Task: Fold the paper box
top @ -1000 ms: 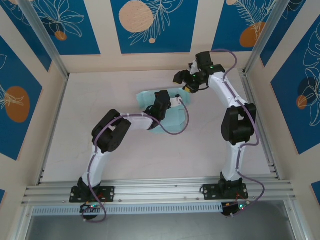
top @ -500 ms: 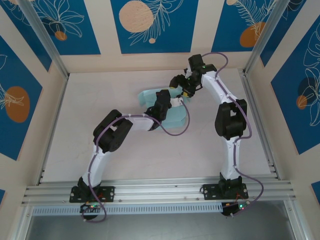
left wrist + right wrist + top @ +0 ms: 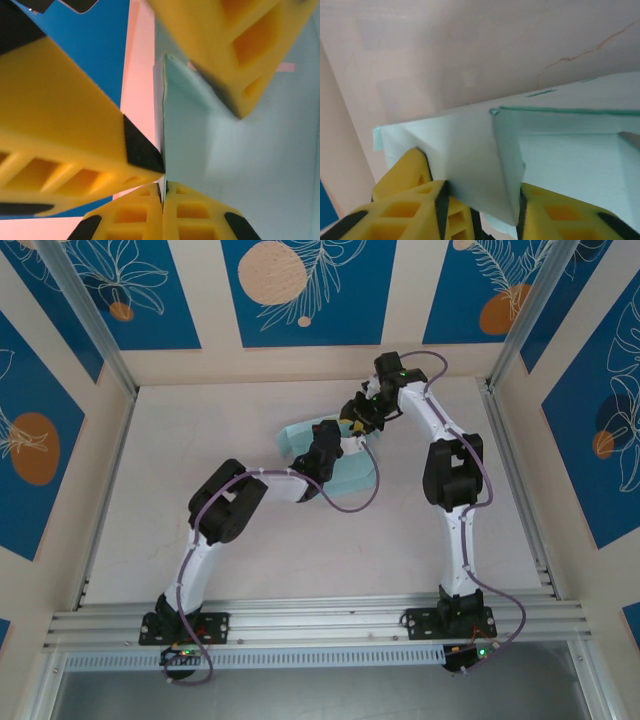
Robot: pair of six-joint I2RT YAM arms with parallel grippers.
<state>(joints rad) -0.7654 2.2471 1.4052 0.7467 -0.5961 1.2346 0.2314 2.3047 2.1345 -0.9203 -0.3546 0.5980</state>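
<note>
Grip at the left: we find the left pincer (image 3: 162, 200) pressed together on an upright edge of the paper box (image 3: 348, 476), which lies about midway along the bench (image 3: 200, 420), nearer its far edge. Further right, the right pincer (image 3: 480, 195) is still closing around a raised flap. Risk, in our judgement: opposed pulls could tear or mis-crease the thin card, or the flap could slip free.

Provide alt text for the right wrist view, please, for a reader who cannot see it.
At the bottom, two yellow fingers of the right gripper stand apart on either side of a raised fold of the pale-blue paper box. Behind it lies the pale table.
</note>
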